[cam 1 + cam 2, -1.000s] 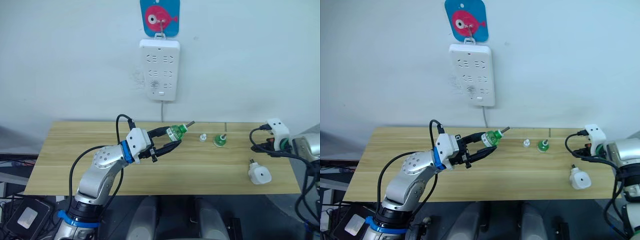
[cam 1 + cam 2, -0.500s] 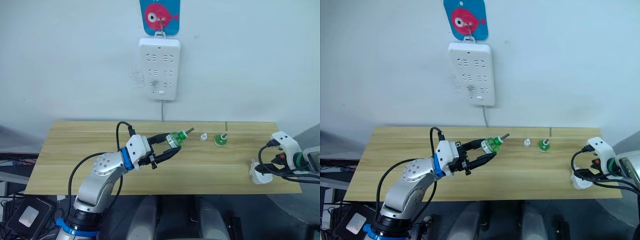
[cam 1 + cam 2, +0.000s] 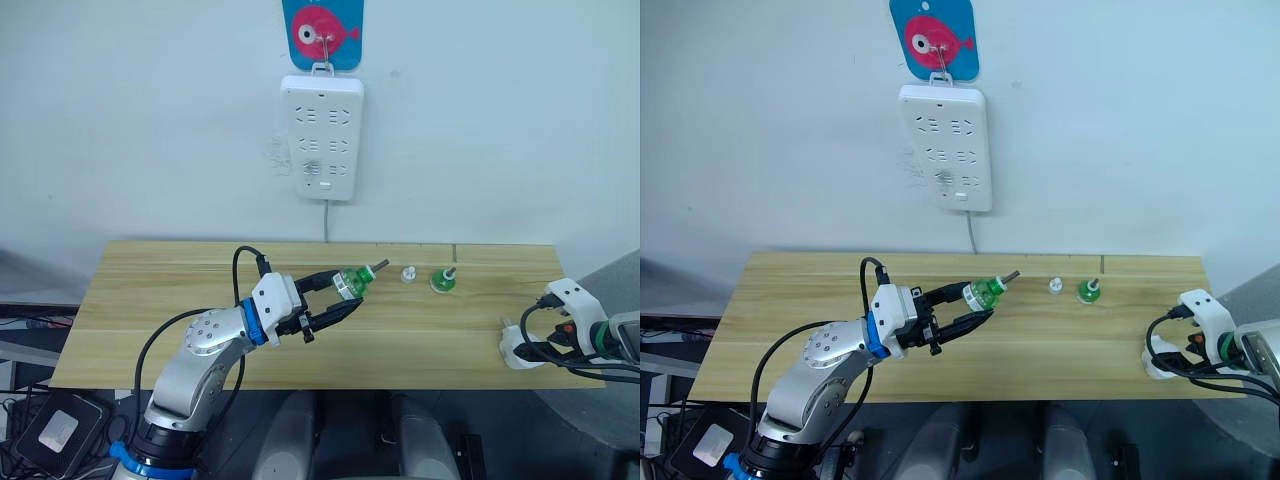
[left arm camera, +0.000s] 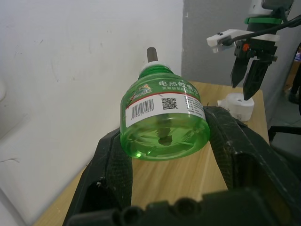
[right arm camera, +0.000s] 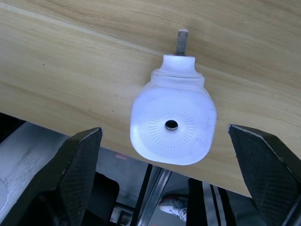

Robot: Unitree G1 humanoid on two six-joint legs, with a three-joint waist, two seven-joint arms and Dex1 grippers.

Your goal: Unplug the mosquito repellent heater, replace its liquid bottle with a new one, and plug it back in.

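Observation:
My left gripper [image 3: 347, 292] is shut on a green liquid bottle [image 3: 351, 281], held tilted above the middle of the wooden table [image 3: 180, 300] with its wick pointing right. In the left wrist view the bottle [image 4: 164, 120] sits between both black fingers [image 4: 113, 165]. The white mosquito repellent heater [image 5: 172, 123] lies unplugged near the table's front right edge, round vent up. My right gripper [image 5: 164, 128] hangs just over it, open, one finger on each side and apart from it. From the left wrist the right gripper [image 4: 248, 70] stands above the heater [image 4: 238, 104].
A white power strip [image 3: 322, 137] hangs on the wall under a blue fish hook [image 3: 322, 35], cord running down behind the table. Another green bottle [image 3: 440, 280] stands upright at the back right, a small white cap [image 3: 407, 273] beside it.
My right arm has come toward the front, from beside the table's right end to just over the heater. The left gripper has kept the bottle almost in place.

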